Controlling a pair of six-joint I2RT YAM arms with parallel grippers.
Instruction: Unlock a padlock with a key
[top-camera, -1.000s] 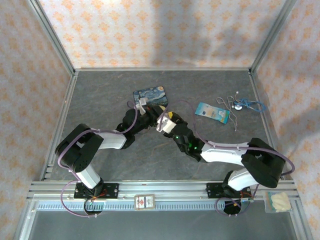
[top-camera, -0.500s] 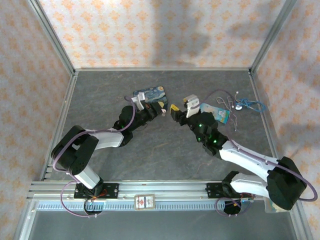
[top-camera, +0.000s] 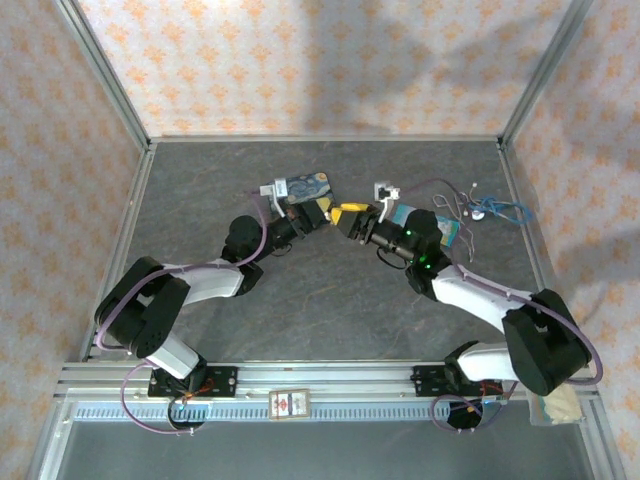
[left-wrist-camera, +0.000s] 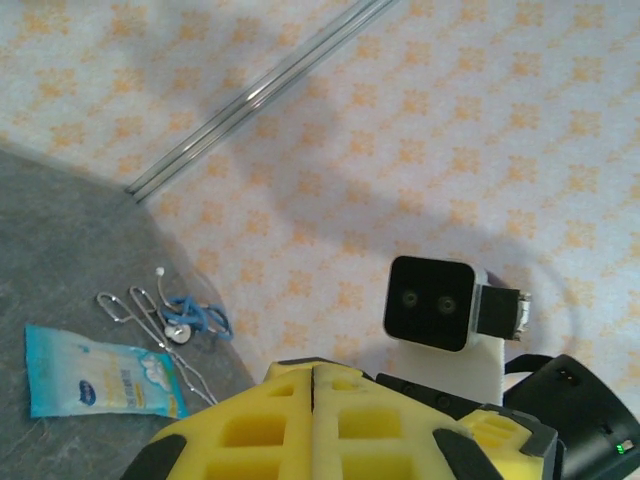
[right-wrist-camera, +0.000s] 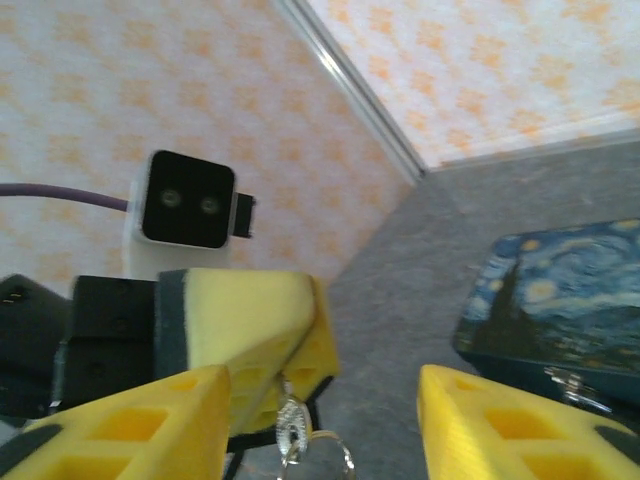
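holding the tiny bunch of pale silvery metal keys (right-wrist-camera: 291, 432) clenched in the left end effector (left-wrist-camera: 313, 395), up above the grey surface (top-camera: 300, 300). bracketing it with the right end effector (right-wrist-camera: 325, 420), released. judging it early: not yet reaching the padlock, inserting or turning.

Both arms reach forward and angle inward over mid-table, tips pointing at each other. The left arm (top-camera: 195, 285) runs up and to the right from its base. The left gripper (top-camera: 312, 214) has its yellow pads (left-wrist-camera: 300, 420) pressed flat together — the key (right-wrist-camera: 290, 430) is pinched at the tips and hangs below. The right arm (top-camera: 480, 295) runs up and to the left, elbow low. The right gripper (top-camera: 349, 216) is spread wide, its two yellow fingers (right-wrist-camera: 130, 425) well apart — the left gripper's tips sit just in front of that gap.
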